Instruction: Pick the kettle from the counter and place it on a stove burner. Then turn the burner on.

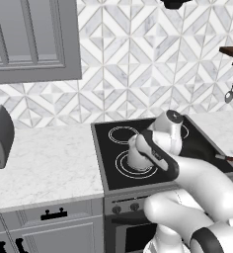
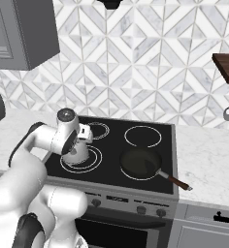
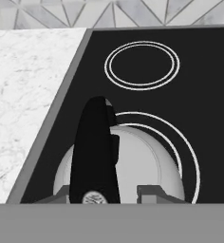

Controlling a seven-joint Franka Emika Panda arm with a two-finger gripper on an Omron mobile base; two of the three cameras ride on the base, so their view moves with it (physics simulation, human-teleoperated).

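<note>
- Closest to your hand camera is the kettle's black arched handle [image 3: 96, 152], running up the middle of the view with the pale round body under it.
- The kettle [image 3: 133, 166] sits inside the two white rings of the stove burner [image 3: 187, 152], the front-left circle of the black cooktop [image 2: 111, 145]. From the left base view it looks set down on the glass rather than hanging above it, with most of its base in view.
- Your tool [image 3: 115, 192] is right at the top of the kettle, one dark tip on each side of the handle. You cannot tell from these pictures whether the tips press on the handle or stand just free of it.
- Expect the kettle to be stiff and fairly light, with a smooth, rounded body that would slip under a pinch. The arched handle is the place to hold, near its crown so the kettle hangs level.
- The burner disc is black, not glowing, so it reads as off; the knobs [image 2: 140, 209] on the front panel below the cooktop are what the second step needs.
- A dark frying pan [image 2: 139, 162] occupies the front-right circle, well apart from the kettle.
- The marble surface [image 1: 44, 158] lies to the left of the stove.
- No brand, label or readable writing shows on anything.
</note>
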